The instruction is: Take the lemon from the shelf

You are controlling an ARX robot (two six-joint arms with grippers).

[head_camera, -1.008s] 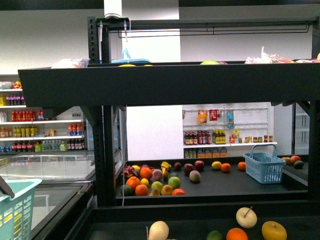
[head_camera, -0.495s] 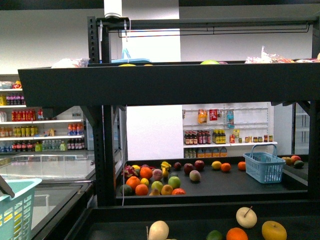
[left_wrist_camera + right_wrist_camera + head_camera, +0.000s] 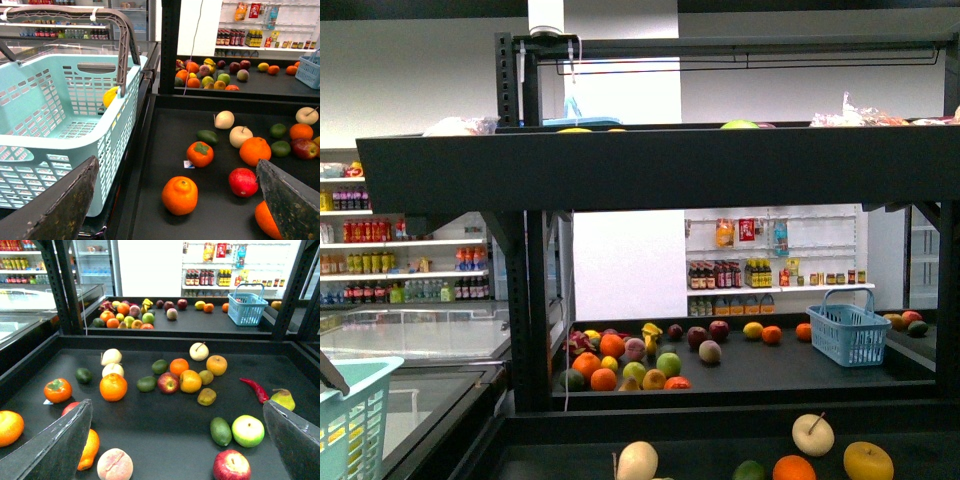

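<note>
Beyond left end effector [image 3: 176, 165], lemon [image 3: 111, 96]

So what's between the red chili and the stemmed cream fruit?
One yellow-orange round fruit, close to the cream fruit; right wrist view shows it.
</note>
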